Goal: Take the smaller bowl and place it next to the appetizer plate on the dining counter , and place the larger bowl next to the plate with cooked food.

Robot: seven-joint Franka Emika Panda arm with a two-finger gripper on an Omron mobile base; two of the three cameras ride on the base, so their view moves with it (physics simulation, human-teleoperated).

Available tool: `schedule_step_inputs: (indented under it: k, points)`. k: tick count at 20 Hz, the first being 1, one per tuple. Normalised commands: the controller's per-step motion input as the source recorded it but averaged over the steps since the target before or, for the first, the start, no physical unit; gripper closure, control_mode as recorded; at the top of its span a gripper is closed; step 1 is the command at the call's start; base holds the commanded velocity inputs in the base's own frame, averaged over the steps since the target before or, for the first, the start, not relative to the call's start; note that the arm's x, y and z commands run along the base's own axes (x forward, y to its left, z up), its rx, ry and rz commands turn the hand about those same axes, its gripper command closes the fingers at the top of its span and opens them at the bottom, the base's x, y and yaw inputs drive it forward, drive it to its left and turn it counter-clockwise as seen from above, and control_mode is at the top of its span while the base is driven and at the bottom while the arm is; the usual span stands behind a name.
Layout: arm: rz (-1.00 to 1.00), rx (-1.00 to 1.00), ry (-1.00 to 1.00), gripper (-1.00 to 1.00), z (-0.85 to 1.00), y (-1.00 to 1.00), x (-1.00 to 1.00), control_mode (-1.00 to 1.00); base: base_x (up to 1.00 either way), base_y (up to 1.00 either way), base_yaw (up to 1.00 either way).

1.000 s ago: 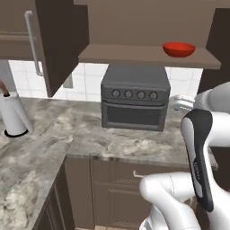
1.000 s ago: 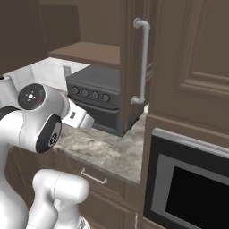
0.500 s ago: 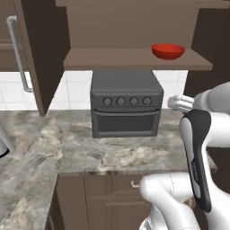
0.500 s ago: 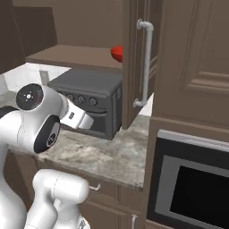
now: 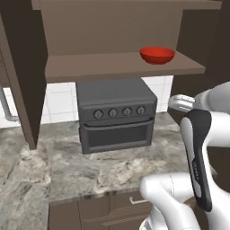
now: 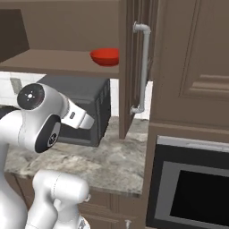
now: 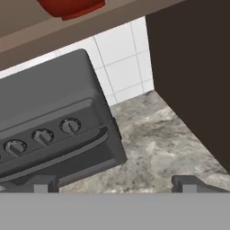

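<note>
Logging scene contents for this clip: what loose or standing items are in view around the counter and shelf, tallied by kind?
Red bowl: 1, on the shelf
Toaster oven: 1, on the counter under the shelf
Built-in oven: 1, right of the counter
Cabinet door handle: at least 2
Total: at least 5

The white Franka arm with dark joints (image 5: 197,152) stands folded close to its base, elbow raised and forearm angled forward. Its 2-finger gripper (image 7: 114,183) has both small dark fingertips (image 7: 41,183) spread wide apart, with nothing between them.
</note>
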Motion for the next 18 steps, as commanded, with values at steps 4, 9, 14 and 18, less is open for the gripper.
schedule_step_inputs:
  k: [4, 9, 14, 18]
  points:
    - [0.00, 0.00, 0.00, -1.00, 0.00, 0.00, 0.00, 1.00, 0.66, 0.33, -0.25]
    - [-0.01, 0.00, 0.01, -1.00, 0.00, 0.01, 0.18, -1.00, 0.08, 0.00, -0.01]
    - [0.00, 0.00, -0.10, -1.00, 0.22, 0.07, 0.00, -1.00, 0.00, 0.00, 0.00]
    - [-0.04, 0.00, -0.06, -1.00, 0.47, 0.18, 0.11, -1.00, 0.00, 0.00, 0.00]
